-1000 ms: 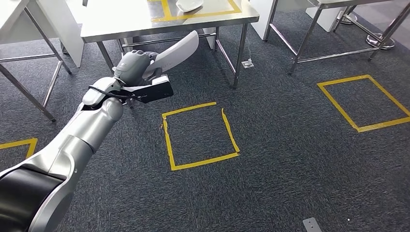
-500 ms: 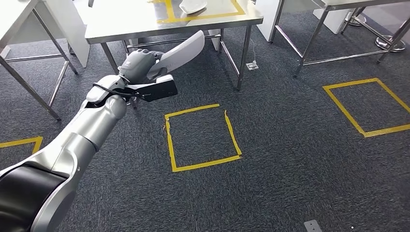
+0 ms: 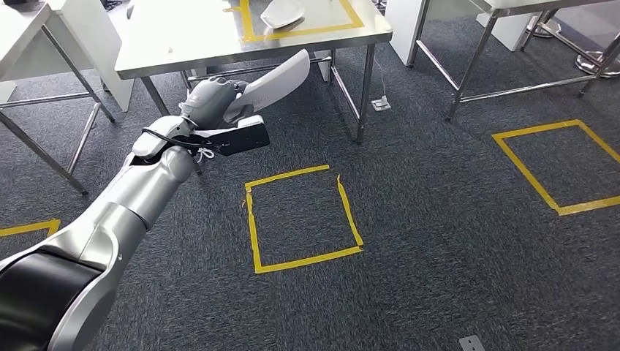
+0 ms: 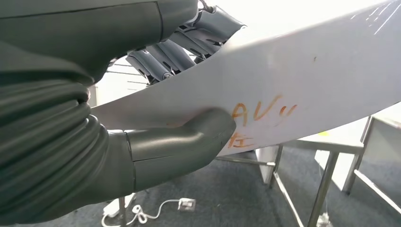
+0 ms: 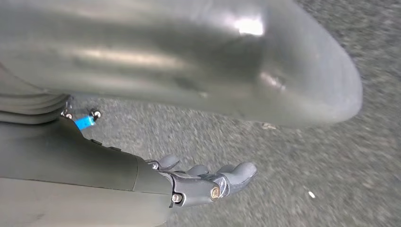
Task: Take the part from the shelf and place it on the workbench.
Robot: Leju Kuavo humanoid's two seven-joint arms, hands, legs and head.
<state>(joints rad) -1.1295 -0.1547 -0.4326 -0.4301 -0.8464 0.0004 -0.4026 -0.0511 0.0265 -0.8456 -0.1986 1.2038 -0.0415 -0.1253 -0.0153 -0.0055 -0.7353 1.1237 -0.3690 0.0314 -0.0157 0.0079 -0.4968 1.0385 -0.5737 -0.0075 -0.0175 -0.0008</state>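
The left hand [image 3: 208, 99] grips the long curved white plastic part [image 3: 274, 79] by one end, thumb pressed across its face, raised toward the near edge of the steel workbench [image 3: 183, 44], seemingly for carrying, while the right hand [image 5: 208, 182] hangs with fingers loosely apart, holding nothing.

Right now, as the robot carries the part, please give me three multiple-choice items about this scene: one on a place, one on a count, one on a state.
1. Where does the second white part lie?
A. on the carpet
B. on the steel workbench, inside a yellow tape frame
C. in the right hand

2. How many complete yellow tape squares are on the carpet?
A. two
B. four
C. none

3. What is the left hand doing?
A. hanging with nothing in it
B. pressing on the table
C. holding the curved white part

Answers: 1 B, the head view shows it on the workbench. 2 A, one in the middle, one to the right. 3 C, the thumb presses against it.
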